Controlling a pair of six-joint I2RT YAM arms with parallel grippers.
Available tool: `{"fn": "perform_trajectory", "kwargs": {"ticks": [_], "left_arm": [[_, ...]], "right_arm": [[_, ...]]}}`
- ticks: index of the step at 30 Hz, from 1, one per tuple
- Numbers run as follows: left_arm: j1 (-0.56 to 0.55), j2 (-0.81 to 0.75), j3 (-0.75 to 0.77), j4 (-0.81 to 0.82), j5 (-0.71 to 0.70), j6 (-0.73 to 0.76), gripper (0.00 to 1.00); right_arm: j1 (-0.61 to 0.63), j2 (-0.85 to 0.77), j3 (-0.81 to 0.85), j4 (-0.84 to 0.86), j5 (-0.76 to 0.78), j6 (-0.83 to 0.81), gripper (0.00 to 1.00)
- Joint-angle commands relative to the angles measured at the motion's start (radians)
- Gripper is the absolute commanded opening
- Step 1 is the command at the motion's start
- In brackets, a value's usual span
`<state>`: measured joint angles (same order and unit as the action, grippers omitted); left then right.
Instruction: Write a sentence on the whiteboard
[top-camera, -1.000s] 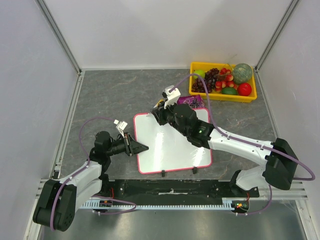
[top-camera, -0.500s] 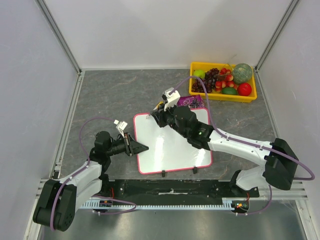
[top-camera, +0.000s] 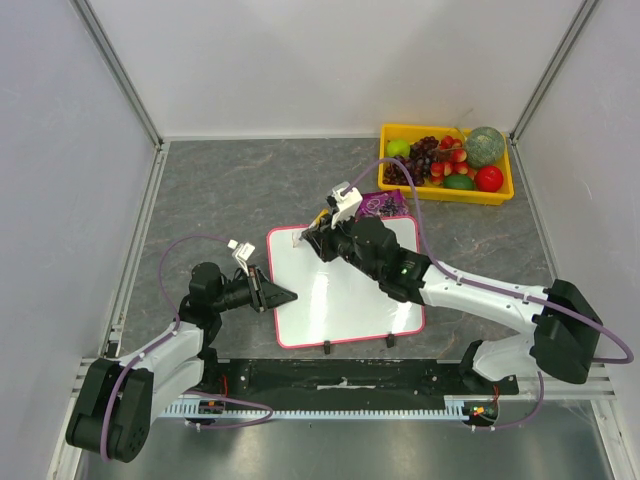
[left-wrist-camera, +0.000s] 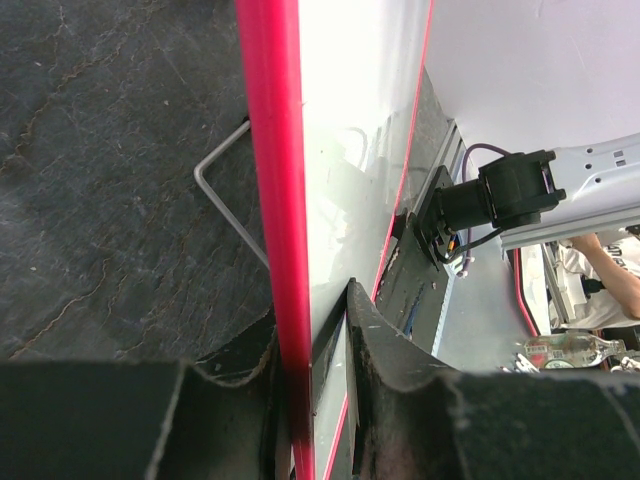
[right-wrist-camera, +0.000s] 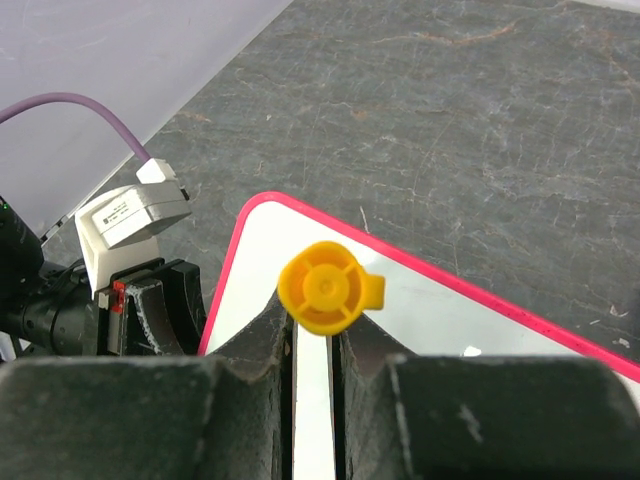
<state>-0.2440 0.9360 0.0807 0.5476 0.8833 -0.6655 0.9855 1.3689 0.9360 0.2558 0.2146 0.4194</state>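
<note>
Left claw: nearly closed, pinching the pink-red frame on the left side of the whiteboard, one finger on each face of the edge.
Left claw, from above: pointed right, meeting the board's left side slightly nearer its near corner than its far one.
Right claw: clamped tight on a yellow-orange marker, seen end-on with its round back end facing the wrist camera.
Right claw, from above: poised over the far left corner of the board, arm stretched diagonally across the white surface from the near right.
Marker tip: hidden behind the barrel and fingers; contact with the board impossible to tell.
Whiteboard: propped up at a slant on the worktop, close to the near edge and roughly midway between the left and right edges; two small black feet along its near side.
Bent wire: on the dark stone-patterned surface just beside the frame in the left wrist view.
Purple packet: just beyond the far side of the board.
Yellow bin: in the far right corner of the worktop, filled with fruit, well apart from both claws.
</note>
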Motion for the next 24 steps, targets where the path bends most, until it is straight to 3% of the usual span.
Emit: {"fn": "perform_trajectory", "kwargs": {"ticks": [1, 24], "left_arm": [[-0.005, 0.004, 0.001, 0.005, -0.041, 0.040, 0.02], [-0.009, 0.011, 0.002, 0.005, -0.044, 0.041, 0.02]], "right_arm": [[-0.001, -0.014, -0.031, -0.030, -0.004, 0.002, 0.00], [-0.001, -0.048, -0.049, -0.058, 0.054, -0.004, 0.00]]}}
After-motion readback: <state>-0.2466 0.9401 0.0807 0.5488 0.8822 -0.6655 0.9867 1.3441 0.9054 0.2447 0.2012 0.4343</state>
